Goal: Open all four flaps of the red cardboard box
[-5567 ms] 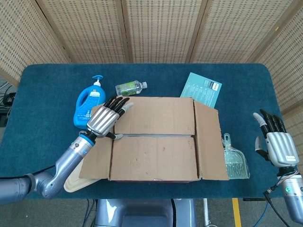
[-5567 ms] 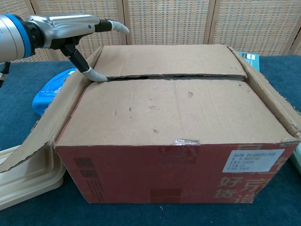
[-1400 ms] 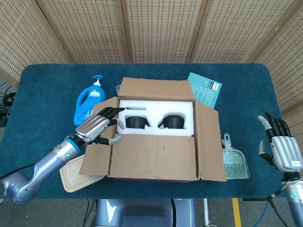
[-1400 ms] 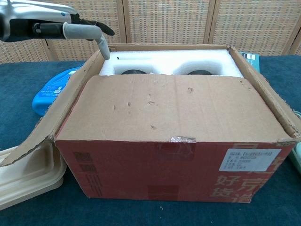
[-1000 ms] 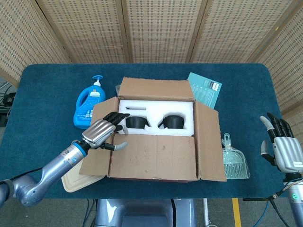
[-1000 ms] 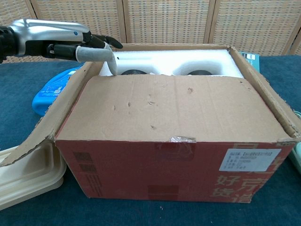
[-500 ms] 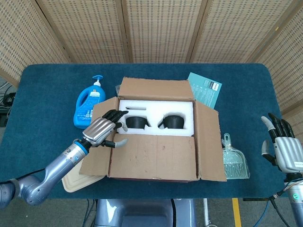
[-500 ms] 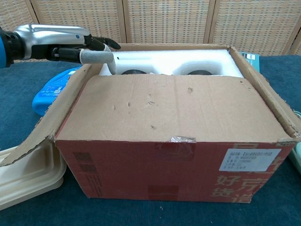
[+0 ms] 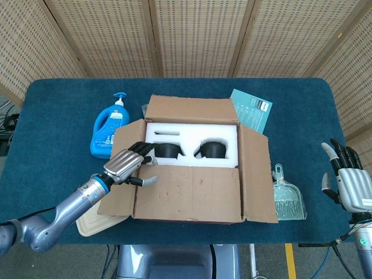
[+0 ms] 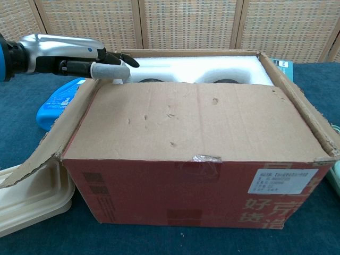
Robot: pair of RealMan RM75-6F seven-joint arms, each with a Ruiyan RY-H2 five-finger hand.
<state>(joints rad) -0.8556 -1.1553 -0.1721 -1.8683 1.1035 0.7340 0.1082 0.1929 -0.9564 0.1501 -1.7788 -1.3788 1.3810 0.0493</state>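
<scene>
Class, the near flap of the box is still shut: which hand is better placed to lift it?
Left. The left hand is at the near flap; the right hand is far off.

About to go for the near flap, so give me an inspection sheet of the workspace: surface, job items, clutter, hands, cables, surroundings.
Surface: blue cloth-covered table.
Job's things: red cardboard box at the centre; far flap raised, both side flaps folded outward, near flap lying over the front half. White foam insert with two dark round items exposed behind it.
Clutter: blue pump bottle left of the box; teal card behind its right corner; clear dustpan to the right; beige lidded tray under the left flap.
Hands: left hand at the near flap's left rear corner, holding nothing; right hand open, far right, away from the box.
Cables: some at the picture's lower right edge.
Surroundings: perforated panel screens.
</scene>
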